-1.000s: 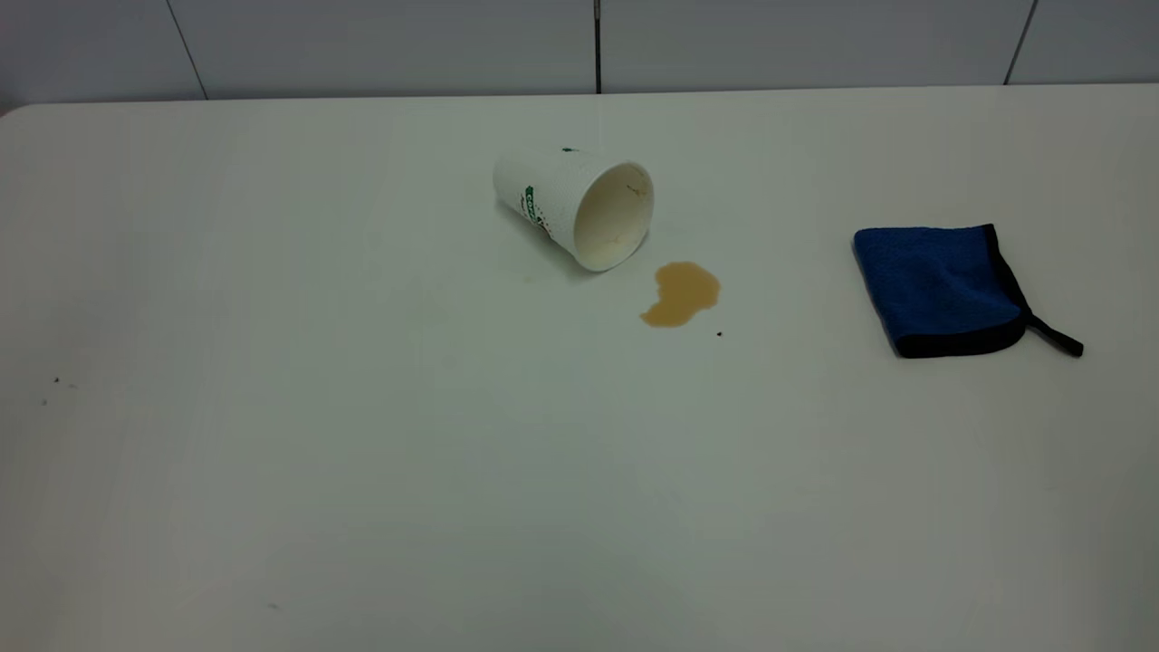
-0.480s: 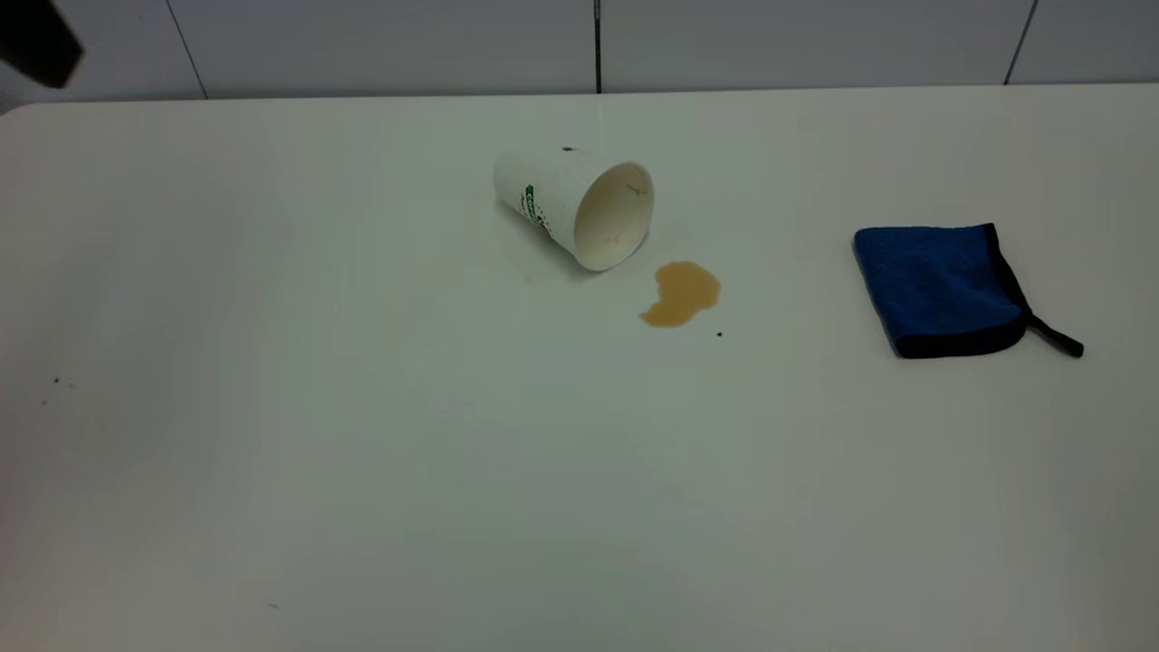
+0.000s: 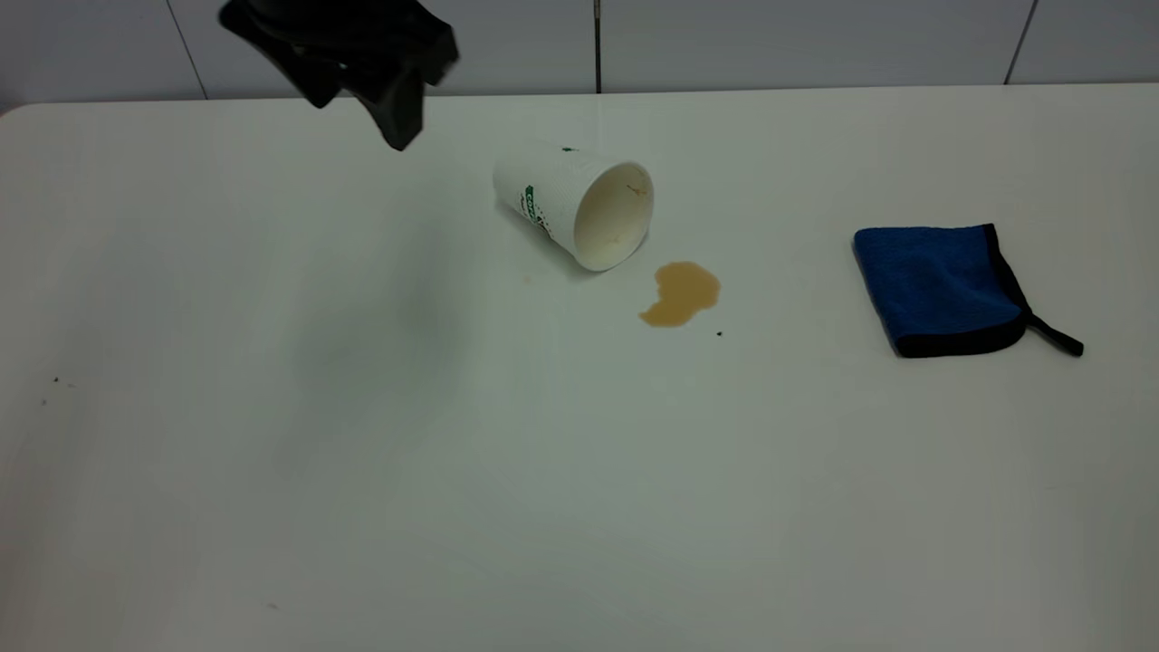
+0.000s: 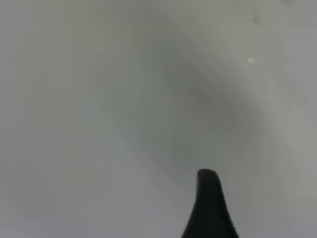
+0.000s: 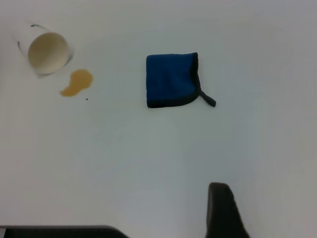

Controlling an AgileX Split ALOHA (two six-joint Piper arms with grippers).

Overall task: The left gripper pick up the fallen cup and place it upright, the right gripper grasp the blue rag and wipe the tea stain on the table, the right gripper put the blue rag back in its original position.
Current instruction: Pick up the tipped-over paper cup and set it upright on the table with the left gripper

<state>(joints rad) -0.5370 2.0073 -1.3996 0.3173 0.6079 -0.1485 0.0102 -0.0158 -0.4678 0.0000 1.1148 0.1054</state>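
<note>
The white cup [image 3: 579, 204] with green logo lies on its side at the table's [image 3: 272, 453] far middle, mouth toward the camera. The light-brown tea stain [image 3: 681, 292] lies just in front of and right of its mouth. The blue rag [image 3: 942, 288] lies folded at the right, its black loop pointing right. My left gripper [image 3: 358, 118] hangs open and empty in the air at the far left, left of the cup and clear of it. My right gripper [image 5: 222, 208] is high above the near side; its view shows rag [image 5: 171, 79], stain [image 5: 77, 83] and cup [image 5: 48, 52].
A tiny dark speck [image 3: 719, 333] lies just right of the stain. A few small specks [image 3: 56, 381] mark the table's left side. A grey tiled wall [image 3: 724, 41] runs behind the table's far edge. A dark strip [image 5: 59, 231] shows in the right wrist view.
My left gripper has come in from the far left corner and moved right toward the cup. Its shadow now falls on the table left of the cup. Cup, stain and rag have not moved.
</note>
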